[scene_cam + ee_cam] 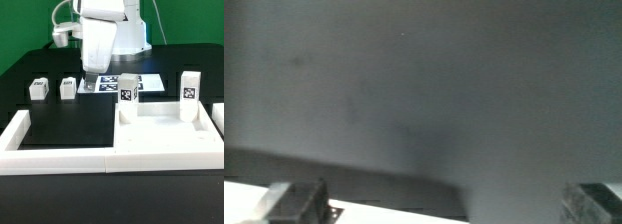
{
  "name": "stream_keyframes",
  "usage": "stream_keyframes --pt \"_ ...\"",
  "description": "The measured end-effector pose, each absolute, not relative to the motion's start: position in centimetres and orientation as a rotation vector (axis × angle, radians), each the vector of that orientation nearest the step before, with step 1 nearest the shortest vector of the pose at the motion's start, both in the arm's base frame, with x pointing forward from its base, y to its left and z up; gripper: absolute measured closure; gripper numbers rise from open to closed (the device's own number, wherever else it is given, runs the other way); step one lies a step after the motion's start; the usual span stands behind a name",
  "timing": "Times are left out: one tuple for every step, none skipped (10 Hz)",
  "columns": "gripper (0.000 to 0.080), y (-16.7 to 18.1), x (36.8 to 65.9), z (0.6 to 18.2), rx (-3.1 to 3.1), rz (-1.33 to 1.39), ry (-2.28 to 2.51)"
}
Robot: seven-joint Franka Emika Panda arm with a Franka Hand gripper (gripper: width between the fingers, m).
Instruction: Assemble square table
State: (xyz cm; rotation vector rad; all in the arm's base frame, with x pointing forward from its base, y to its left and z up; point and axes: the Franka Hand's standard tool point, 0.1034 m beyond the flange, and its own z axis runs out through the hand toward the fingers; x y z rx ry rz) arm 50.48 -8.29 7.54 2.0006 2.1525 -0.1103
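Observation:
The square tabletop slab (165, 132) lies at the exterior view's right, against the fence corner. Two white tagged legs (129, 90) (189, 90) stand upright at its far corners. Two more legs (38, 88) (68, 87) lie loose on the black table at the left. My gripper (93, 72) hangs over the table to the right of the loose legs, near the marker board (140, 80). In the wrist view the gripper (446, 205) is open and empty, with one fingertip (299, 203) at each side. A blurred white edge (358, 215) shows below it against the dark table.
Long white fence bars (55, 157) run along the front and up the left side (18, 130) and the right side (216, 118). The arm's white body (105, 35) stands over the back of the table.

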Motion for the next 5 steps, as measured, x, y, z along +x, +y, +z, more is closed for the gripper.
stream_keyframes --pt "0.0151 -8.2 50.3 7.2 2.094 -0.078 2.061" --pt "0.0151 -9.0 49.2 6.9 2.219 -0.056 1.939" --pt "0.0151 -10.8 47.4 6.4 2.325 -0.052 1.837" --pt "0.0151 -12.1 46.2 6.1 2.439 -0.055 1.721" --pt "0.0151 -13.0 45.8 6.0 2.531 -0.048 1.613"
